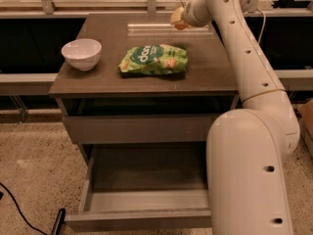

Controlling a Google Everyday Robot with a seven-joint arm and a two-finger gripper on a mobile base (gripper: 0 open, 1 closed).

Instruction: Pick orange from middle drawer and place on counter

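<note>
My gripper (177, 16) is over the back right part of the counter (98, 77), just above its surface. It is shut on the orange (179, 23), a small round fruit that shows between the fingers. The middle drawer (146, 202) is pulled out below the cabinet front, and I see nothing on its grey floor. My white arm reaches from the lower right, up the cabinet's right side and over the counter.
A white bowl (81, 53) stands at the counter's left. A green snack bag (153, 60) lies mid-counter, in front and left of the gripper. A closed drawer front (139, 129) sits above the open drawer. A black cable (19, 214) lies on the floor at the left.
</note>
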